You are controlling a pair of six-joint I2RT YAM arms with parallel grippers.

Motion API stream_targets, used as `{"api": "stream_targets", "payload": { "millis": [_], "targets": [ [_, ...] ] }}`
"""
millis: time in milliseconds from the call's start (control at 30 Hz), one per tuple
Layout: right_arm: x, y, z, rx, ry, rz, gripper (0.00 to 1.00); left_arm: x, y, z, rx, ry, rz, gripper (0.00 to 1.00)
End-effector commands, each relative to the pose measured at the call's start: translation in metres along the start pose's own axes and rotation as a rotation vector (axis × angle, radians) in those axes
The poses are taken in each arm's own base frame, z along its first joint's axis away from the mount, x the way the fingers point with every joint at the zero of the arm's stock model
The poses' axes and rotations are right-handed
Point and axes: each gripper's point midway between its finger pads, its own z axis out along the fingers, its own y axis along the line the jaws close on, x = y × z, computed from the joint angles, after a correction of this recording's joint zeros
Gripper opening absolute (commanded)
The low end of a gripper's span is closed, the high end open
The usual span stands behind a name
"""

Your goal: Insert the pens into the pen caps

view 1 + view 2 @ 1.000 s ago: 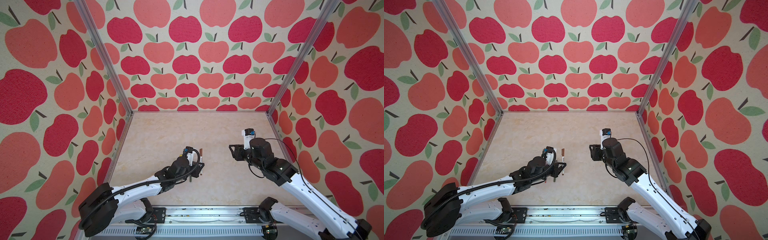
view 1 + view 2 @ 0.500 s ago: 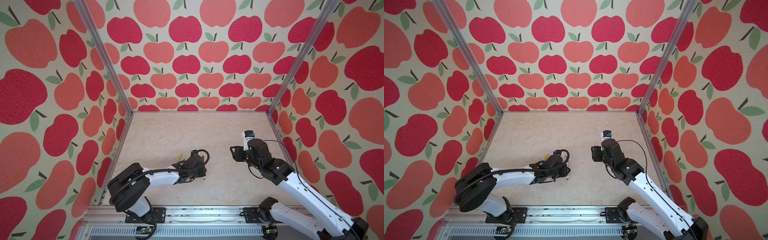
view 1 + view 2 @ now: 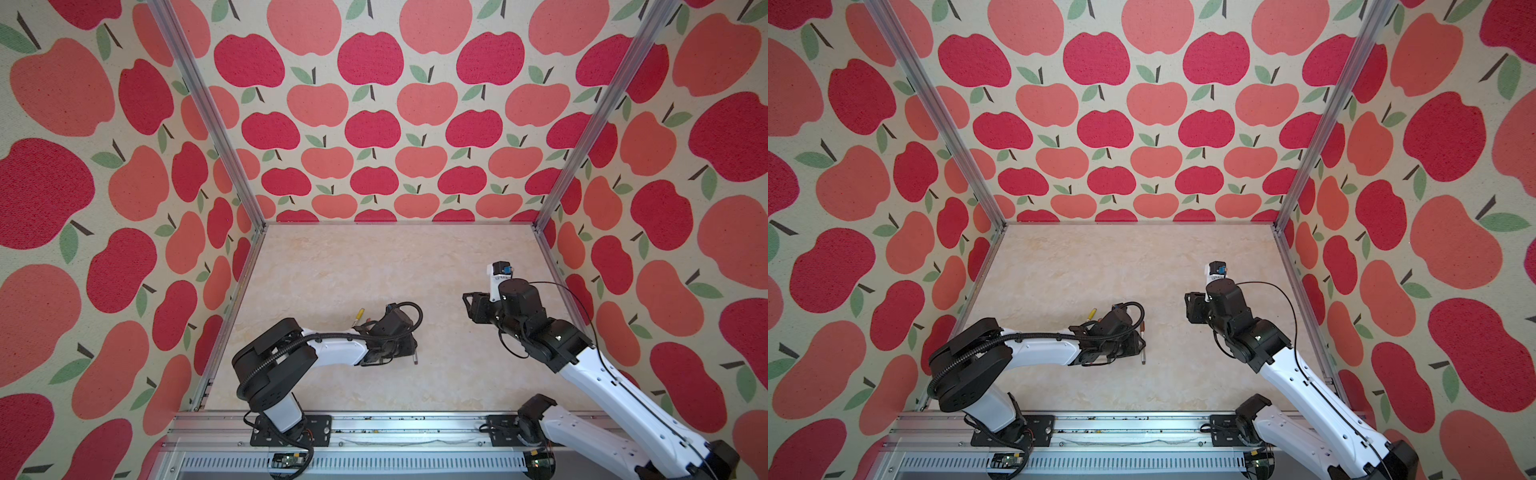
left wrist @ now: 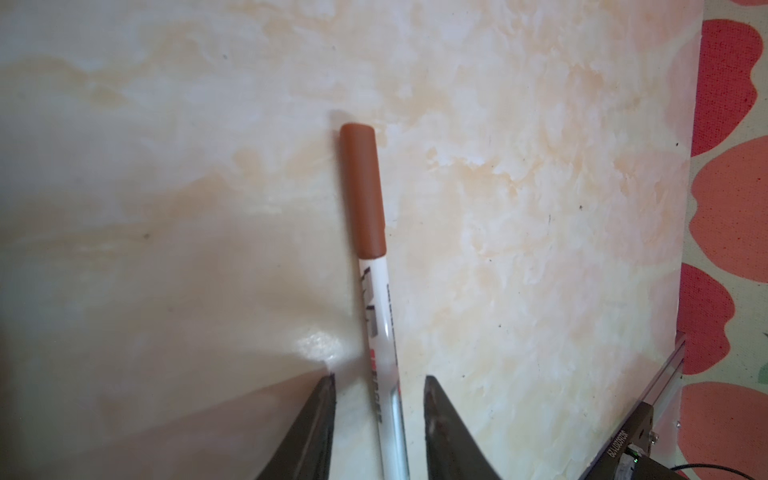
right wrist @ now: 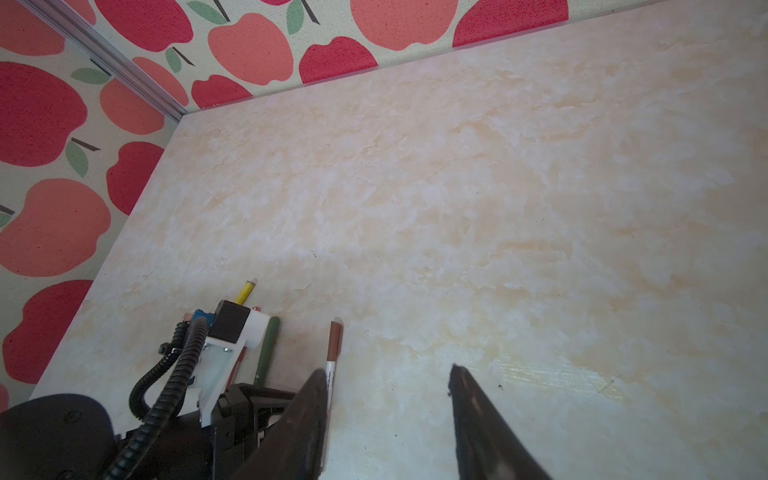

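A white pen point(image 4: 380, 332) with a brown cap point(image 4: 363, 187) pushed on lies flat on the marble table point(image 4: 540, 208). My left gripper point(image 4: 380, 377) is open and straddles the pen's barrel, with a gap on each side. In both top views that gripper point(image 3: 1137, 347) sits low at the table's front middle, with the pen point(image 3: 1143, 340) beside it. Behind the left wrist lie a yellow-capped pen point(image 5: 246, 290), a dark green pen point(image 5: 268, 345) and a red pen point(image 5: 237, 368). My right gripper point(image 5: 386, 368) hangs open and empty above the table, to the right point(image 3: 469, 305).
Apple-patterned walls point(image 3: 374, 124) with aluminium posts point(image 3: 208, 124) close in the table on three sides. The left arm's cable loop point(image 3: 411, 316) arches over its wrist. The arm bases stand on a rail point(image 3: 374, 428) along the front edge.
My left arm has come down from holding the brown-capped pen upright to laying it on the table, and its jaws have opened off it. The right gripper has barely moved.
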Motion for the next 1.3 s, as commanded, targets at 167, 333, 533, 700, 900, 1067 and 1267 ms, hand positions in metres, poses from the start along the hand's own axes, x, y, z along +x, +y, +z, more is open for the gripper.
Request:
{"api": "stream_targets", "payload": {
  "millis": [167,333,533,700,900,1067,1267],
  "targets": [
    [-0.021,-0.015,-0.016,0.058,-0.070,-0.068,0.52,-0.048,-0.043,-0.057,0.047,-0.185,0.262,0.61],
    [-0.046,-0.038,-0.025,0.154,-0.212,-0.173,0.58,-0.117,-0.065,-0.144,0.037,-0.469,0.444,0.89],
    [-0.047,-0.084,-0.030,0.319,-0.365,-0.312,0.59,-0.192,0.034,-0.248,-0.184,-0.808,0.329,0.99],
    [-0.018,-0.124,-0.018,0.424,-0.460,-0.374,0.59,-0.187,0.162,-0.283,-0.477,-0.968,0.166,0.99],
    [0.021,-0.154,0.000,0.477,-0.470,-0.366,0.60,-0.158,0.255,-0.285,-0.799,-0.955,-0.072,0.99],
    [0.028,-0.170,0.012,0.514,-0.505,-0.331,0.61,-0.161,0.281,-0.272,-0.909,-0.891,-0.027,0.99],
    [0.011,-0.186,0.037,0.519,-0.496,-0.336,0.62,-0.175,0.295,-0.240,-0.850,-0.858,0.088,0.99]
  ]
}}
